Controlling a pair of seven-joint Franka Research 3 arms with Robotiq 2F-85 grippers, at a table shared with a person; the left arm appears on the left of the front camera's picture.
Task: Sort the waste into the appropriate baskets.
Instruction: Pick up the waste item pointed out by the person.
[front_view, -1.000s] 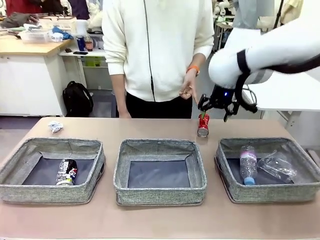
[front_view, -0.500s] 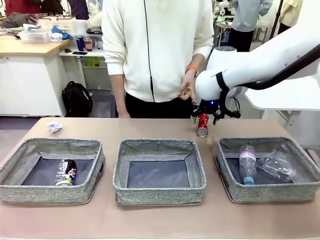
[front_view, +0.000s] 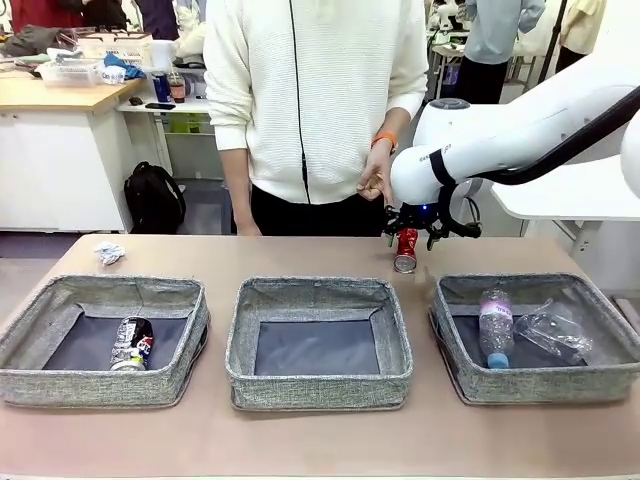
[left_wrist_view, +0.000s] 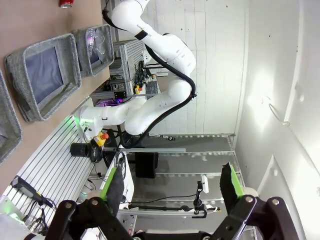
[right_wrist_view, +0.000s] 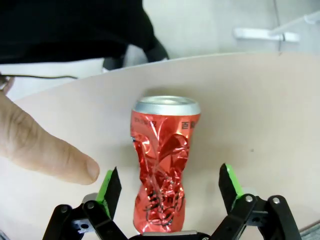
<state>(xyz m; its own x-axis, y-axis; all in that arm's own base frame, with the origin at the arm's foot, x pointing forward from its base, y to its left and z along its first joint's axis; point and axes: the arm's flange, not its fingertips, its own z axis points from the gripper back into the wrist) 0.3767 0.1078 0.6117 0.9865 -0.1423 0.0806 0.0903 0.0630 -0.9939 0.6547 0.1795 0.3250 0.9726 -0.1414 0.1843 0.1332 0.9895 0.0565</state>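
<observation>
at the far edge of the counter (front_view: 300, 255), in front of the person, the crumpled red soda can (front_view: 406, 251) lies on its side just where it lay a second ago. what has moved is the right arm, which has swung in from the can's right and dropped over it. the right arm's fingers (right_wrist_view: 110, 186) are now spread wide with the can between them, not touching it. the person's hand (front_view: 376, 180) hangs just beside, one fingertip close to a finger. the left arm's fingers (left_wrist_view: 114, 186) are spread too, holding nothing, well away from the waste. i'd say the grasp is lined up and only the squeeze remains. after that the can likely belongs with the dark blue-black soda can (front_view: 132, 343) in the left grey woven fabric basket (front_view: 100, 290). the small white paper wad (front_view: 110, 253) lies loose on the counter.
</observation>
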